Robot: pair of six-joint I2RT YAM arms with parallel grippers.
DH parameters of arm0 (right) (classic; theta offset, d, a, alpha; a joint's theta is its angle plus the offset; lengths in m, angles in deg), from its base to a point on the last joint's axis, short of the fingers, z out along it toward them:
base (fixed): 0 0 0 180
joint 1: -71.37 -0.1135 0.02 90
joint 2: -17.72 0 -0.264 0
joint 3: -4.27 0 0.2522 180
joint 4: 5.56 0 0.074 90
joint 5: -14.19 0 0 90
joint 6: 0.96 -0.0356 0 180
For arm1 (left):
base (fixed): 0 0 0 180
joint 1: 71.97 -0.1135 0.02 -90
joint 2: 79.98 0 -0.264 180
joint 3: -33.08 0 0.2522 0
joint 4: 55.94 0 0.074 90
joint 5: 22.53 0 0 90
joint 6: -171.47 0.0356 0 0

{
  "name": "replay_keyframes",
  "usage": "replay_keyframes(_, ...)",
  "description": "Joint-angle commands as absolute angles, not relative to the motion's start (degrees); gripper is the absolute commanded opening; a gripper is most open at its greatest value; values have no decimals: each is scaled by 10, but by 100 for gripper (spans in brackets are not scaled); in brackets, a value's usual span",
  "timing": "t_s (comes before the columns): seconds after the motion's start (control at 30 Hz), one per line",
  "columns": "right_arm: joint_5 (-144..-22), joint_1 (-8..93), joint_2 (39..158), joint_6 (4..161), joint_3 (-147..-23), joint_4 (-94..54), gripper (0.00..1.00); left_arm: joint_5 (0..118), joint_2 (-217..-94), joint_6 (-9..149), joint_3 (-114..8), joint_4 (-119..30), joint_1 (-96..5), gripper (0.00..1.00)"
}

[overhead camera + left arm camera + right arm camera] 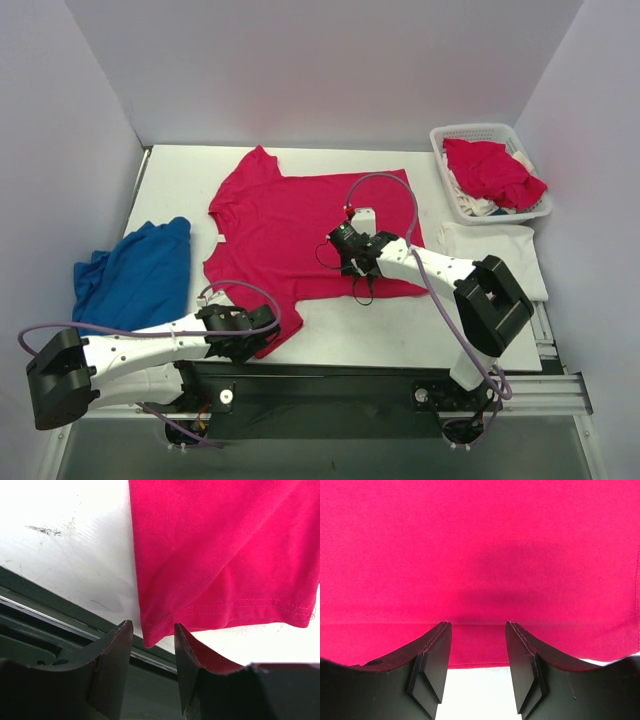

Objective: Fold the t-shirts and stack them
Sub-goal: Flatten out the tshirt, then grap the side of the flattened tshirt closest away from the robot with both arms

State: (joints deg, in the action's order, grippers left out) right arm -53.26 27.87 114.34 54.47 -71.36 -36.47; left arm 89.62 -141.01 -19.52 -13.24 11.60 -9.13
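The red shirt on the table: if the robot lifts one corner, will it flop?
Probably floppy: the red shirt lies limp with soft creases, so it would likely droop from a lifted corner. Its hem looks thin, so it is probably light.

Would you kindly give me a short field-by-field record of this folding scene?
red t-shirt: spread flat on the table
left gripper: open, at its near sleeve corner
right gripper: open, over its near side edge
white shirt: lying flat, right side
blue garment: bunched, left side
basket: far right corner, holding red and white clothes
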Motion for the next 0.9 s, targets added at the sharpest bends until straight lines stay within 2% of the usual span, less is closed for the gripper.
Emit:
replay_keyframes(0.0,-528,283,1119,534,-710,-380,47,890,-1417,-228,-134,119,-89,49)
replay_keyframes(0.23,-530,284,1125,530,-711,-380,46,890,-1420,-225,-121,94,-89,49)
replay_keyframes(0.6,-525,292,1112,521,-701,-380,43,879,-1440,-205,-121,80,-90,39)
replay_keyframes(0.67,-524,294,1110,520,-698,-381,43,878,-1444,-200,-124,79,-89,33)
replay_keyframes(0.7,-524,296,1108,520,-696,-380,43,878,-1445,-199,-124,80,-90,23)
replay_keyframes(0.77,-524,298,1105,520,-693,-380,42,879,-1443,-198,-126,84,-90,14)
replay_keyframes(0.83,-520,301,1100,520,-690,-380,42,884,-1436,-198,-127,90,-90,0)
replay_keyframes(0.87,-518,302,1098,520,-686,-380,42,891,-1432,-200,-129,95,-90,0)
